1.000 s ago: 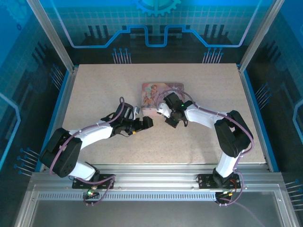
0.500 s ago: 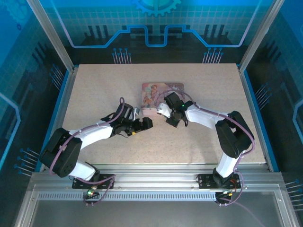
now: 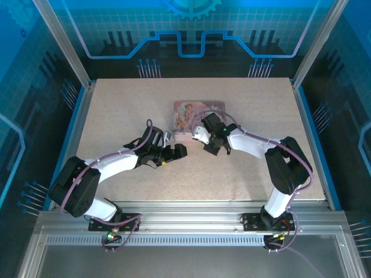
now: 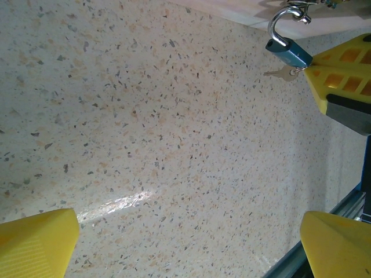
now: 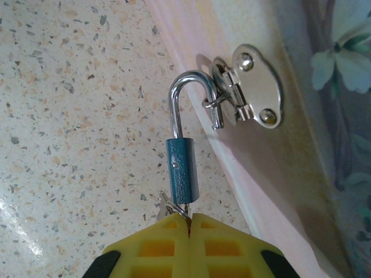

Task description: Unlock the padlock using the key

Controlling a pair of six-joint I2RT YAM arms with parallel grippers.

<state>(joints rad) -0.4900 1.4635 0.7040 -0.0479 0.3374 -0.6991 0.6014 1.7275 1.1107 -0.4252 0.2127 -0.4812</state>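
The right gripper, bottom centre, is clamped on the key, seated in the padlock hanging from the hasp of the tin. It should twist gently about the key's axis, without pulling. The left gripper gapes wide, holding nothing

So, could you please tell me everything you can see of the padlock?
The padlock is small, with a blue-green metal body and a shiny curved shackle. The shackle's free end looks out of the body and hooks through the silver latch on the pink tin. The key at its base is pinched by the shut right gripper.
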